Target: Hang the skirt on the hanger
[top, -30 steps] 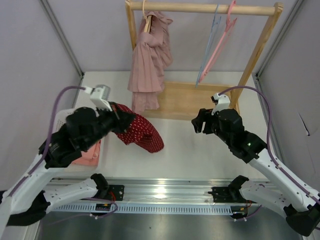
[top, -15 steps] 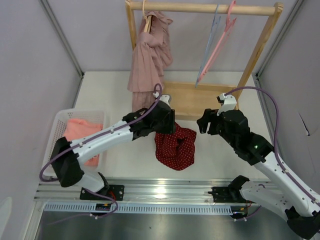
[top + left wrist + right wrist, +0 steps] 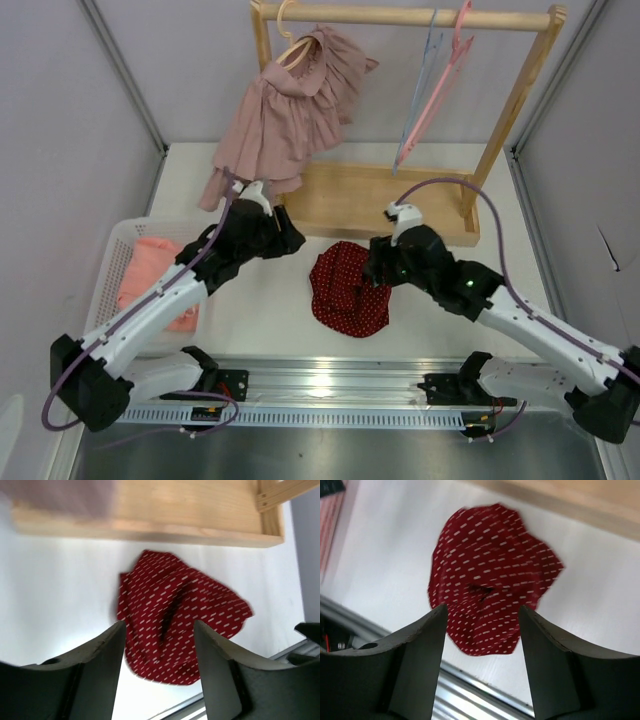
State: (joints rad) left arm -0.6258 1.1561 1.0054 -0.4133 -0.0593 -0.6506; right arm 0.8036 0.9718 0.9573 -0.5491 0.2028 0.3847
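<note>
The skirt [image 3: 348,290], red with white dashes, lies crumpled on the white table just in front of the rack's base; it also shows in both wrist views [image 3: 175,610] [image 3: 490,575]. My left gripper [image 3: 288,240] [image 3: 159,627] hovers to the skirt's left, open and holding nothing. Over the skirt's right edge my right gripper [image 3: 373,268] [image 3: 482,611] stands open and empty above the cloth. A bare pink hanger [image 3: 445,70] and a bare blue hanger [image 3: 418,95] hang from the rail at the right.
A pink garment [image 3: 285,115] on a wooden hanger [image 3: 295,45] swings out from the rail's left end. The wooden rack's base [image 3: 400,195] lies behind the skirt. A white basket [image 3: 118,240] with pink cloth sits at the left. A metal rail [image 3: 330,385] runs along the near edge.
The left gripper let go of the skirt, which now lies on the table, and drew back to the left. The right gripper came down over the skirt. The pink garment swung left.
</note>
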